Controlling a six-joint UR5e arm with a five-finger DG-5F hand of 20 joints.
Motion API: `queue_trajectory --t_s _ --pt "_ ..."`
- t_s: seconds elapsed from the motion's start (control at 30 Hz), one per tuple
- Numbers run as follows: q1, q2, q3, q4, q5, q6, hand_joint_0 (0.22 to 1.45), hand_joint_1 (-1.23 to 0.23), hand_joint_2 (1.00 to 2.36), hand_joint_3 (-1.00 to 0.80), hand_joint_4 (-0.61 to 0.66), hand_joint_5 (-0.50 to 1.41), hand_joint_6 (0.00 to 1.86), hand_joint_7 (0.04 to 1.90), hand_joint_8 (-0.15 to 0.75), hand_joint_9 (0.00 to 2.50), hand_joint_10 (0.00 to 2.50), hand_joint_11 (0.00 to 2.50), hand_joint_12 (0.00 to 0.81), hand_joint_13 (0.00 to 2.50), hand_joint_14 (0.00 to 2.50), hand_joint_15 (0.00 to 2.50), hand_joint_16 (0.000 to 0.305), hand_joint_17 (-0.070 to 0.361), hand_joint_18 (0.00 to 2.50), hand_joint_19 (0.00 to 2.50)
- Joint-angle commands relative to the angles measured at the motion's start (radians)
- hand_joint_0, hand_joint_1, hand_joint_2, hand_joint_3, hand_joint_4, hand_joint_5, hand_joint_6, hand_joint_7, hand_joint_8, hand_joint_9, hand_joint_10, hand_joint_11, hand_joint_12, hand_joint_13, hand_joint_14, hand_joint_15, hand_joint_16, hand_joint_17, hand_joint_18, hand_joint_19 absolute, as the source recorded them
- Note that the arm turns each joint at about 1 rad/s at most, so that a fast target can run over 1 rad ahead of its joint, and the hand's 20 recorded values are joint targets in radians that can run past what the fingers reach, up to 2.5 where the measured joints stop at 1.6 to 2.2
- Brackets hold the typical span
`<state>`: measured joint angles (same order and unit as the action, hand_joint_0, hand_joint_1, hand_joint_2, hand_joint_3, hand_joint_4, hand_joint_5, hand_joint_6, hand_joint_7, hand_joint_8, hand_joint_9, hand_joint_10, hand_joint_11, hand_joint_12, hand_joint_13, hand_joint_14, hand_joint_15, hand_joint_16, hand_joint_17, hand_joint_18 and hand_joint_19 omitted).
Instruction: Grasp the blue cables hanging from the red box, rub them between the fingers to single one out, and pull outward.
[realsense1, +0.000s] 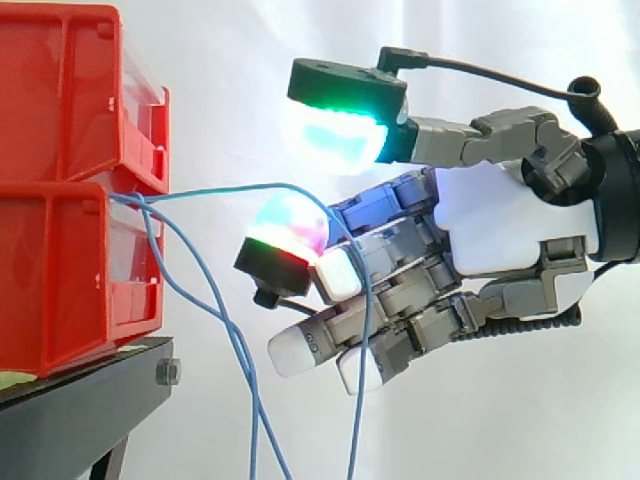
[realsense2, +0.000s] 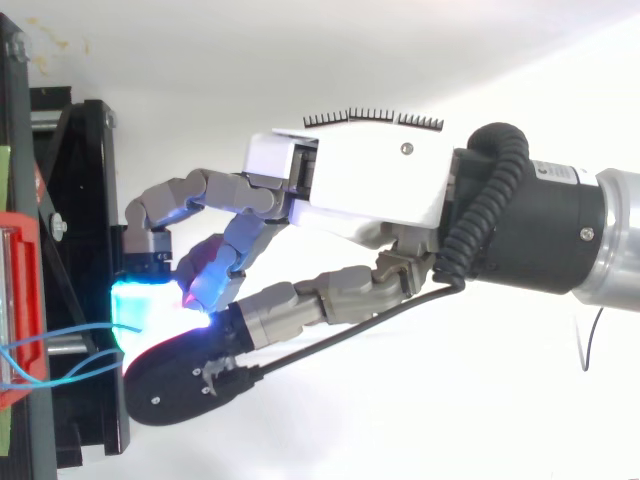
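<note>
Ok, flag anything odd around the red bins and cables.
One blue cable arches from the lower red bin and lies draped across the hand, apart from the other cables hanging below. Nothing looks damaged.

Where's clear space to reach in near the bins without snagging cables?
Free: above the blue cables, between the upper red bin and the hand; also under the hand. Crowded: lower bin front to the hand, where cables cross.
</note>
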<state>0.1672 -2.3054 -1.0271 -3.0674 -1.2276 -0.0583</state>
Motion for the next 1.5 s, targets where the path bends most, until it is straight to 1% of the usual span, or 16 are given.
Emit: queue_trajectory --t_s 0.0,0.23,0.37,0.47,0.57,0.63,0.73,0.87,0.93,1.2,1.27,1.33,1.4,1.47 --pt "0.000 0.000 0.001 -0.001 -0.001 0.000 0.53 -0.62 1.00 -0.47 0.19 -0.06 0.67 1.25 0.254 1.06 0.01 0.40 0.343 0.74 0.01 0.25 0.042 0.094 0.73 0.47" --pt "0.000 0.000 0.001 -0.001 -0.001 -0.001 0.54 -0.71 1.00 -0.49 0.20 -0.06 0.70 1.22 0.254 1.07 0.01 0.40 0.340 0.75 0.01 0.25 0.040 0.090 0.74 0.46" --pt "0.000 0.000 0.001 -0.001 -0.001 0.000 0.58 -0.72 1.01 -0.40 0.18 -0.06 0.71 1.26 0.245 1.08 0.01 0.41 0.328 0.75 0.01 0.25 0.038 0.086 0.74 0.47" --pt "0.000 0.000 0.001 -0.001 -0.001 0.000 0.59 -0.72 1.01 -0.34 0.15 -0.07 0.72 1.28 0.246 1.08 0.01 0.41 0.328 0.75 0.01 0.25 0.038 0.086 0.74 0.46" --pt "0.000 0.000 0.001 -0.001 -0.001 0.002 0.58 -0.75 1.01 -0.27 0.14 -0.07 0.78 1.23 0.248 1.08 0.01 0.42 0.327 0.75 0.01 0.25 0.038 0.086 0.74 0.46" --pt "0.000 0.001 0.001 -0.001 -0.003 0.003 0.58 -0.77 1.02 -0.20 0.14 -0.07 0.80 1.26 0.251 1.09 0.01 0.41 0.331 0.76 0.01 0.25 0.039 0.088 0.76 0.44" --pt "0.000 0.000 0.001 -0.001 -0.004 0.003 0.58 -0.80 1.02 -0.14 0.13 -0.07 0.82 1.27 0.258 1.11 0.01 0.41 0.337 0.77 0.01 0.25 0.041 0.092 0.78 0.43" --pt "0.000 0.001 0.001 -0.001 -0.004 0.003 0.57 -0.83 1.02 -0.09 0.12 -0.06 0.82 1.28 0.258 1.14 0.01 0.41 0.336 0.81 0.01 0.26 0.041 0.092 0.80 0.42" --pt "0.000 0.001 0.001 -0.001 -0.004 0.003 0.57 -0.85 1.02 -0.05 0.09 -0.05 0.82 1.27 0.257 1.17 0.01 0.41 0.345 0.83 0.01 0.26 0.042 0.096 0.82 0.41" --pt "0.000 0.000 0.001 -0.001 0.000 0.002 0.57 -0.85 1.02 -0.03 0.06 -0.04 0.81 1.24 0.260 1.19 0.01 0.40 0.353 0.83 0.01 0.25 0.044 0.100 0.84 0.39" --pt "0.000 0.000 0.001 -0.002 0.000 -0.001 0.57 -0.85 1.02 -0.03 0.04 -0.04 0.81 1.24 0.257 1.14 0.01 0.37 0.357 0.80 0.01 0.23 0.045 0.101 0.83 0.38" --pt "0.000 0.000 -0.001 -0.007 0.000 -0.005 0.57 -0.85 1.02 -0.04 0.02 -0.04 0.80 1.23 0.239 0.99 0.01 0.26 0.367 0.72 0.01 0.19 0.046 0.104 0.78 0.35" --pt "0.000 0.000 0.001 -0.010 0.000 -0.006 0.57 -0.85 1.02 -0.04 0.02 -0.04 0.80 1.23 0.243 0.94 0.00 0.21 0.372 0.70 0.01 0.16 0.047 0.106 0.77 0.34" --pt "0.000 0.000 -0.001 -0.011 -0.003 -0.006 0.57 -0.84 1.02 -0.04 0.01 -0.04 0.79 1.22 0.231 0.78 0.00 0.05 0.373 0.61 0.00 0.09 0.049 0.110 0.74 0.31"
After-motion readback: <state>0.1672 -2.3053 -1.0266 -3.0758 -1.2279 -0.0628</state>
